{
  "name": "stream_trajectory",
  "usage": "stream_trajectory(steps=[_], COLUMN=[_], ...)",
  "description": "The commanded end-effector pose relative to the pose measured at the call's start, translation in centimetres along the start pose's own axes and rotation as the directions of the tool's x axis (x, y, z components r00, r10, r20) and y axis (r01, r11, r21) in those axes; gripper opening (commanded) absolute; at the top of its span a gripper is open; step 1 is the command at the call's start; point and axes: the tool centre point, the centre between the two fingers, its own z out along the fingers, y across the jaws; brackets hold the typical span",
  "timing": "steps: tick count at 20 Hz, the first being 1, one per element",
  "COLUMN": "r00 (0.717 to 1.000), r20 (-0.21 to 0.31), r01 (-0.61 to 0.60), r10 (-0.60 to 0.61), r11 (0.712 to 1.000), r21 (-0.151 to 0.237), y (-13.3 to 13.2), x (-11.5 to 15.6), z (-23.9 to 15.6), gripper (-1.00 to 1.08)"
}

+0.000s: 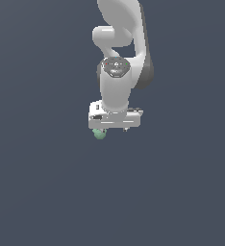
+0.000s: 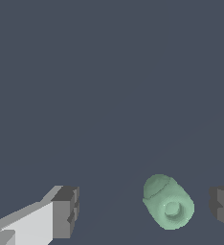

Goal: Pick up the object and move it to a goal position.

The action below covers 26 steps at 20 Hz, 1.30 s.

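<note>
1. Hanging over the plain dark grey-blue tabletop (image 1: 42, 192) in the exterior view: white jointed robot arm (image 1: 115, 86), pointing straight down, with its white box-shaped hand (image 1: 115, 129) at the lower end.
2. Peeking out just below the hand, toward the exterior view's left end of it: small pale mint-green lumpy blob (image 1: 100, 135).
3. Spreading wide in the wrist view: dark grey fingertips (image 2: 66, 211), one on a white finger and the other only partly in frame at the picture's edge.
4. Sitting between those two fingertips, nearer the partly seen one: the mint-green blob (image 2: 168, 202), looking like a short stubby cylinder with a round dimpled end.
5. Showing a clear gap on both sides of the blob, so gripping nothing, hand wide open.
6. Resting apparently on the tabletop, though contact being hard to confirm.
</note>
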Motion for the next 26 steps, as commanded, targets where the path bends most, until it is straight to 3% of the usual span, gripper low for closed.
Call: stream_trajectory(steps=[1, 17, 26], r00=[1.0, 0.994, 0.96], r20=[-0.001, -0.005, -0.011], r01=[-0.001, 0.106, 0.28], r10=[0.001, -0.106, -0.28], r11=[1.0, 0.994, 0.96], r21=[-0.001, 0.0, -0.001], y=[0.5, 1.7, 3.7], x=[-0.1, -1.1, -3.2], z=[-0.2, 1.3, 3.7], gripper=[1.0, 1.0, 1.0])
